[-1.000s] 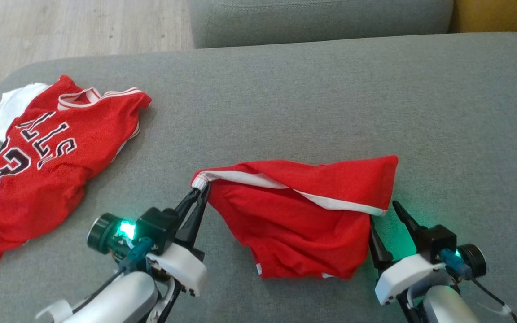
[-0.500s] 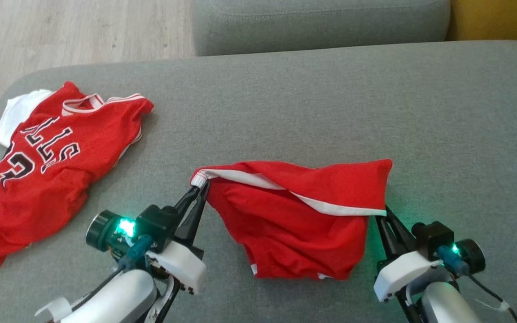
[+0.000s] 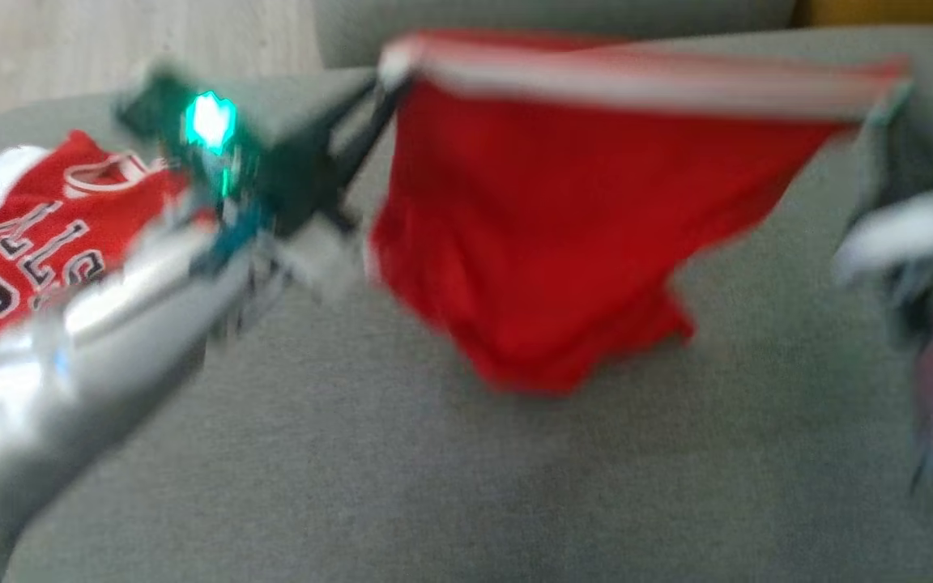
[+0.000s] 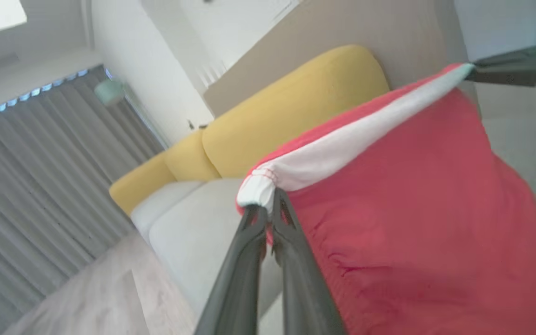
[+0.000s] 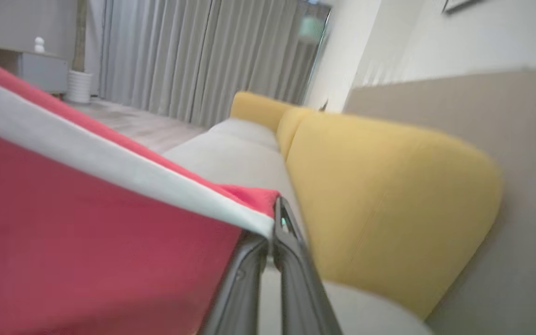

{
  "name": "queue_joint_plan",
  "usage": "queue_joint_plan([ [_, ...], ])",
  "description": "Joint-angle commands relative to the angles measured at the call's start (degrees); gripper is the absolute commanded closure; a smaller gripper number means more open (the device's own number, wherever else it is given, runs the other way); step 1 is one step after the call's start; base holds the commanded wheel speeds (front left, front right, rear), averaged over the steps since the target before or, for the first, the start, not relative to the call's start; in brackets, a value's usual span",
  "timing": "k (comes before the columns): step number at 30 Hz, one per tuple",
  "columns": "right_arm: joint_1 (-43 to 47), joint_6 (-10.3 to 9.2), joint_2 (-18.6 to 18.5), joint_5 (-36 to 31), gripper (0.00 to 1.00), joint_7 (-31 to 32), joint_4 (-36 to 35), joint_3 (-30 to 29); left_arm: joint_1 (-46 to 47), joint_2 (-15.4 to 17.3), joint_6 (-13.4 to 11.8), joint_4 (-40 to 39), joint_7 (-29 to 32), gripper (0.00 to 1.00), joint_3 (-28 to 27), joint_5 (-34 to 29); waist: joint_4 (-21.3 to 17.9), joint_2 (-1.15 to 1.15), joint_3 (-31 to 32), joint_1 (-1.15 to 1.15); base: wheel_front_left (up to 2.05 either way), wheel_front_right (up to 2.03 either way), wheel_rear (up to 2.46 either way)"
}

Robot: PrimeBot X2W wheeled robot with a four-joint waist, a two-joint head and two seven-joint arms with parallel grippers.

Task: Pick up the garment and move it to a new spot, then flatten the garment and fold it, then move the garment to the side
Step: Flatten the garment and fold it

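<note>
The red garment (image 3: pixel 547 243) is hanging in the upper middle of the head view, seemingly clear of the grey sofa cushion (image 3: pixel 434 486), with its white-banded top edge stretching between the two arms. The left end effector (image 4: pixel 270 211) is pinching one corner of that band, fingers pressed together, and the right end effector (image 5: pixel 273 232) is pinching the opposite corner likewise. The pick-up is looking well under way, while setting down, flattening, folding and moving aside are all remaining. A red jersey (image 3: pixel 37 243) is lying at the left edge
</note>
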State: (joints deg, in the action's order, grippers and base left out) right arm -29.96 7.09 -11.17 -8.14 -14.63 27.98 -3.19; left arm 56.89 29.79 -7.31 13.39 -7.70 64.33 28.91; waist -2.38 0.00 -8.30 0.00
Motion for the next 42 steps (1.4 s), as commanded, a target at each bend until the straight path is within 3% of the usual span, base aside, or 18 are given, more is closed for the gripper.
queue_joint_plan([
  [1,-3.44,0.4,-1.25,-0.18,1.0,-0.3,-1.67,0.86,3.82,0.69,0.32,-0.44,-0.58,1.0,-3.32,-0.89,-1.29,0.0,-1.83,0.0,0.0,0.0,0.0],
  [4,-17.7,0.4,-7.09,-0.99,1.0,0.21,0.13,0.09,16.2,-3.94,2.15,8.12,-5.16,1.0,-4.47,-6.49,-3.35,0.0,-5.1,0.0,0.0,0.0,0.0],
  [7,-25.22,0.4,-9.99,-1.74,1.0,0.14,-0.4,-0.49,22.89,-6.66,0.95,12.14,-7.05,1.0,-6.51,-10.21,-5.0,0.0,-6.91,0.0,0.0,0.0,0.0],
  [11,-26.88,0.4,-11.7,-2.48,1.0,0.08,-1.45,-0.54,23.01,-8.16,0.29,8.53,-7.27,1.0,-10.09,-12.97,-6.88,0.0,-7.93,0.0,0.0,0.0,0.0],
  [15,-19.02,0.4,-10.84,-1.29,1.0,0.97,-2.56,0.14,13.71,-7.76,0.98,3.26,-7.28,1.0,-11.15,-14.7,-7.99,0.0,-8.55,0.0,0.0,0.0,0.0],
  [20,-3.76,0.4,-8.7,0.33,1.0,1.78,-4.49,0.31,-6.09,-8.28,0.45,-1.14,-7.29,1.0,-10.15,-15.13,-8.99,0.0,-8.41,0.0,0.0,0.0,0.0],
  [27,14.74,0.4,-6.54,-0.09,1.0,3.94,-9.27,-5.17,-27.55,-9.65,5.19,-0.57,-7.3,1.0,-5.84,-14.72,-9.71,0.0,-5.82,0.0,0.0,0.0,0.0],
  [36,35.31,0.4,-5.29,1.41,1.0,12.43,-29.33,-15.69,-36.44,-8.51,11.63,-6.79,-7.3,1.0,-4.39,-14.43,-8.6,0.0,-3.82,0.0,0.0,0.0,0.0],
  [39,37.15,0.4,-5.77,2.24,1.0,16.18,-35.6,-17.43,-35.66,-8.83,12.53,-8.08,-7.3,1.0,-5.3,-13.11,-7.97,0.0,-4.32,0.0,0.0,0.0,0.0],
  [42,34.86,0.4,-7.82,2.8,1.0,20.07,-37.41,-16.83,-34.11,-10.6,13.3,-8.42,-7.3,1.0,-6.97,-10.0,-6.86,0.0,-5.26,0.0,0.0,0.0,0.0],
])
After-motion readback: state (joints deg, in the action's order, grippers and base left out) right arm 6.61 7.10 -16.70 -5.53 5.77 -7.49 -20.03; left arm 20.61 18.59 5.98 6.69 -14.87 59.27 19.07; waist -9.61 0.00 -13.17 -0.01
